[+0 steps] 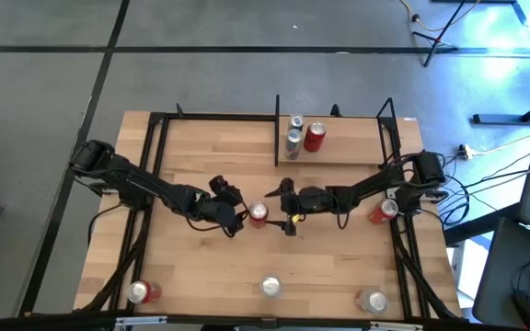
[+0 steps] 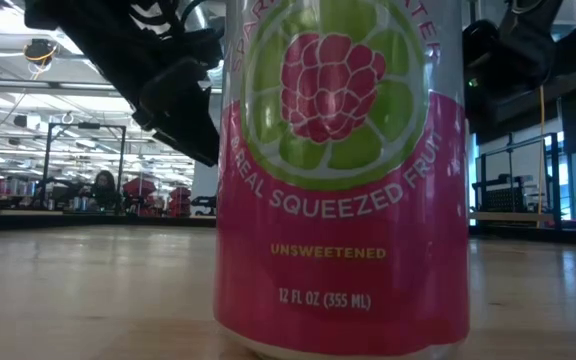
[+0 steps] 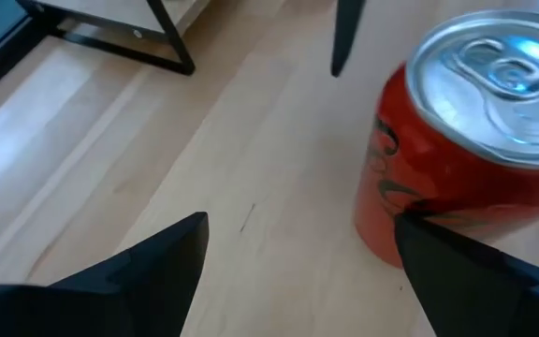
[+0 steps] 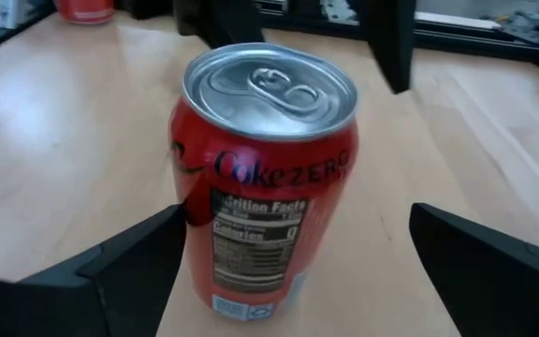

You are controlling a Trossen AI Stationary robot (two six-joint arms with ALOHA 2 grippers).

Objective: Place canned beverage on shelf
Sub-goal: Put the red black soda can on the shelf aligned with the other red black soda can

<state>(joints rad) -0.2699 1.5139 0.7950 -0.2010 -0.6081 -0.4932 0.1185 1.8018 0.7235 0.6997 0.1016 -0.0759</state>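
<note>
The upright red aluminium cola can (image 4: pixel 262 178) stood mid-counter between both spread-fingered grippers, left (image 1: pixel 233 213) and right (image 1: pixel 286 204), awaiting grasp.

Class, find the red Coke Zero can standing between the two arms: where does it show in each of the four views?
High view: red Coke Zero can at table centre, between both hands.
Low view: not in it; a pink raspberry can fills the frame.
Left wrist view: at right, against one finger.
Right wrist view: centre.
Shared landmark: its silver pull-tab lid.
</note>
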